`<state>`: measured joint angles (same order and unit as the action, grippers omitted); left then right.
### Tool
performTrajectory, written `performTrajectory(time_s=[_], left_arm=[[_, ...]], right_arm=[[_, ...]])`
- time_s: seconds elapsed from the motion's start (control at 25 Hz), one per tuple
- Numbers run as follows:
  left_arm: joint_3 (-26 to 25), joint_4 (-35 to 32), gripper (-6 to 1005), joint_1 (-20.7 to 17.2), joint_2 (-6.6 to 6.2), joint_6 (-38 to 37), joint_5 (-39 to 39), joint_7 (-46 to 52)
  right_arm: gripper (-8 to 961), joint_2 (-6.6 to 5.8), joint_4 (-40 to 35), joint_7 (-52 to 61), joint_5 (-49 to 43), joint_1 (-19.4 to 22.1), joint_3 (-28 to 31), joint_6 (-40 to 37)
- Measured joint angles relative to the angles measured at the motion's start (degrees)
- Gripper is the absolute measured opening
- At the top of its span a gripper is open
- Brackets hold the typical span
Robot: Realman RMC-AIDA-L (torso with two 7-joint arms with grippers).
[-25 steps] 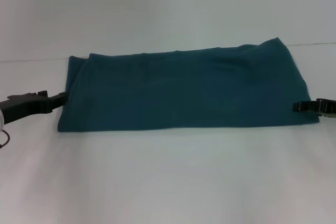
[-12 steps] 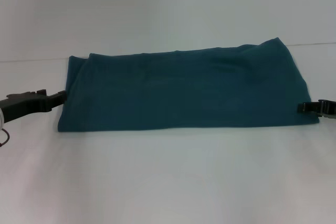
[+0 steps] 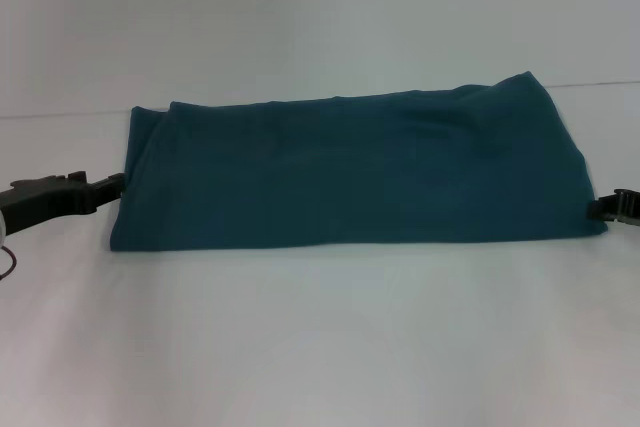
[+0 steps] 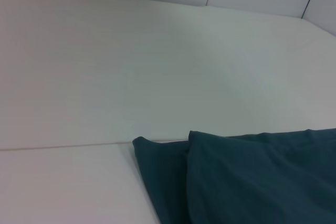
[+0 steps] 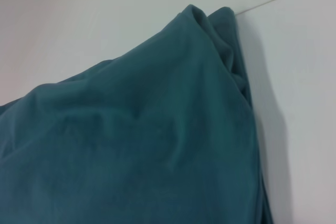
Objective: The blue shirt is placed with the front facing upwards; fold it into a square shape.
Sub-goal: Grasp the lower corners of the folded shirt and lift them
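Teal-blue shirt (image 3: 350, 169) folded into a long band on white table (image 3: 320, 337), left gripper (image 3: 112, 185) at its left edge, right gripper (image 3: 600, 209) at its right edge, whether either is parted or pinching cloth cannot be told

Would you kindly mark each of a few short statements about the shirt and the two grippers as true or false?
1. The blue shirt lies folded into a long band on the white table. True.
2. The "FREE!" chest print faces up. False: only plain fabric shows.
3. The left gripper is at the shirt's left end. True.
4. The right gripper reaches across the middle of the shirt. False: it sits at the shirt's right end, near the picture's edge.
5. The shirt is lifted off the table. False: it lies flat on the surface.
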<state>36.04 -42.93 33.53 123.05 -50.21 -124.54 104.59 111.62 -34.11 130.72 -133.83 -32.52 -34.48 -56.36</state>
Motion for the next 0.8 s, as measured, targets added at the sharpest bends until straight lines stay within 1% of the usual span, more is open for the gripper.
performTrajectory(time_s=[0.16,0.4,0.8], left_arm=[[0.00,-0.05,585,-0.11,0.00,-0.03,0.00,-0.06],[-0.01,-0.06,586,-0.30,0.00,-0.19,0.00,-0.12],[-0.20,-0.33,586,-1.82,0.02,-1.77,-0.16,0.09]], right_arm=[[152,-0.10,0.49,0.02,-0.03,0.00,0.31,0.27],[0,-0.26,0.80,0.05,-0.03,0.38,0.34,0.52],[1,-0.27,0.31,-0.11,0.30,0.84,0.45,0.42]])
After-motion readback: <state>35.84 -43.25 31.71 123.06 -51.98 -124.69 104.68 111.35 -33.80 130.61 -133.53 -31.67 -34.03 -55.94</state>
